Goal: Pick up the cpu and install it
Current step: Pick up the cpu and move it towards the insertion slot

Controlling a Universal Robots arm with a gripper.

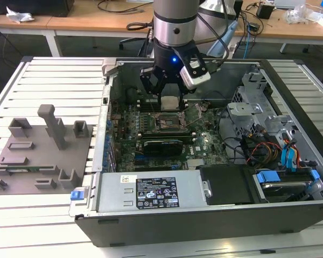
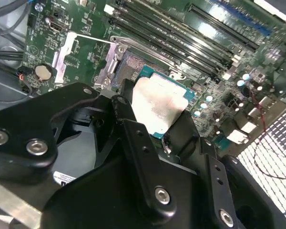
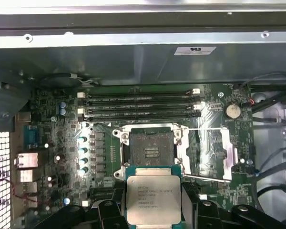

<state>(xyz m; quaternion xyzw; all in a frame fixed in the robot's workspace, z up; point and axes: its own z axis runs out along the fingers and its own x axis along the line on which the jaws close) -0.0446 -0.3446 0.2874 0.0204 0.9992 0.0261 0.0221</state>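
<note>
The cpu (image 3: pixel 153 198) sits clamped between the black fingers (image 2: pixel 138 143) of the gripper (image 1: pixel 168 100), which are closed on its edges, silver top facing up. It hangs in the air, not touching the circuit board (image 1: pixel 203 133). In the exterior view the open, bare socket (image 1: pixel 169 124) lies at six o'clock from the cpu, close by. In both wrist views the socket (image 3: pixel 151 148) shows just beyond the chip's edge, its metal frame around it. Four memory slots (image 3: pixel 138 107) run alongside the socket's far side, and a coin battery (image 3: pixel 233 111) sits near their end. In the exterior view, the open computer case (image 1: pixel 151 220) encloses it all. Blue cables (image 1: pixel 288 156) sit at four o'clock, and a grey tray (image 1: pixel 37 161) with blocks (image 1: pixel 55 126) at eight o'clock.
</note>
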